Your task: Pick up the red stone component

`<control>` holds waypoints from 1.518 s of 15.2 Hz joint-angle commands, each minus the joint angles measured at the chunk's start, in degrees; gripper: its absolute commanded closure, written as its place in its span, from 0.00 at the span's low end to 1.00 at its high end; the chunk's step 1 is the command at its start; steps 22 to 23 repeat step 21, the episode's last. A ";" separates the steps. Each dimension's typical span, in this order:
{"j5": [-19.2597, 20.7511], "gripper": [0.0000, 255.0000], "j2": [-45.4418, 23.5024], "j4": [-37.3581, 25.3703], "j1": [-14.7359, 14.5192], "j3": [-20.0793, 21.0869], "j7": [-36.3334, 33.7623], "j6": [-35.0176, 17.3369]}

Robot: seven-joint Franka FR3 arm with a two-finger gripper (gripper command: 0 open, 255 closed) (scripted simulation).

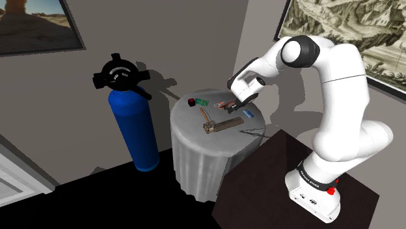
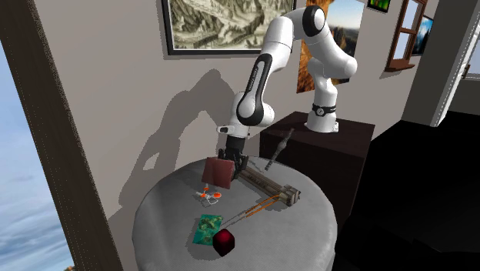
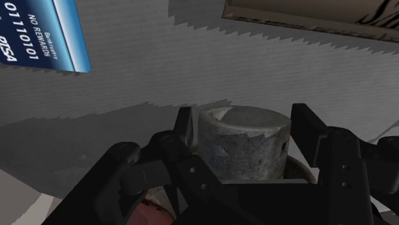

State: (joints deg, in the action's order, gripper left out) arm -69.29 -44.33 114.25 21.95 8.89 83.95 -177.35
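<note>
— Where does the red stone component [image 2: 219, 171] sit?
— On the round table [image 2: 161, 223], beside the blue card [image 3: 57, 32], between the open jaws of the gripper [image 3: 243, 124]: the black fingers flank its grey cylinder on both sides. Once they close on it, a slow, straight lift suits best
— Any writing?
— The card reads "NO REWARDS" and "01110101"

Grey walls [image 1: 162, 39] are meeting at a corner and carrying a framed landscape [image 1: 36, 26] and a framed engraving [image 1: 351, 32]. A round, cloth-draped table [image 1: 195, 153] is standing on the dark floor [image 1: 117, 202]. A blue cylinder [image 1: 133, 127] is standing just beside the table's edge. A window [image 2: 19, 192] is showing sky.
</note>
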 commanded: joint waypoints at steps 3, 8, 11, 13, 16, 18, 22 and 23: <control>0.03 1.00 -0.08 -0.02 0.04 -0.09 0.00 -0.01; 2.03 1.00 3.51 2.48 -2.10 -2.52 -3.36 1.80; 3.87 1.00 6.04 4.08 -3.84 -4.57 -6.08 3.26; 5.19 1.00 7.68 5.08 -4.99 -5.93 -7.89 4.22; 7.28 1.00 10.08 6.49 -6.69 -7.97 -10.60 5.64; 8.75 1.00 11.65 7.37 -7.82 -9.34 -12.41 6.58; 9.61 1.00 12.54 7.85 -8.46 -10.12 -13.44 7.11; 9.61 1.00 12.54 7.85 -8.46 -10.12 -13.44 7.11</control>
